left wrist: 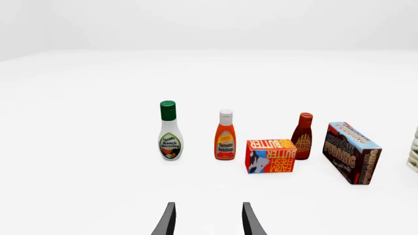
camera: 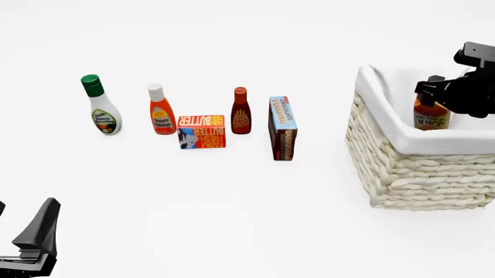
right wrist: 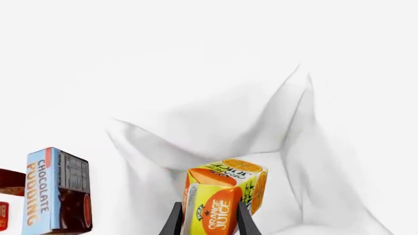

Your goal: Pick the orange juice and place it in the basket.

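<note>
My right gripper (right wrist: 207, 220) is clamped on the orange juice (right wrist: 225, 193) down inside the basket (camera: 402, 168), low enough to let go.

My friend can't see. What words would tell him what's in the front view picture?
The right gripper holds an orange juice carton inside a big white wicker basket on the right. Left of it stand a chocolate pudding box, BBQ sauce, butter box, ketchup and ranch dressing.
</note>
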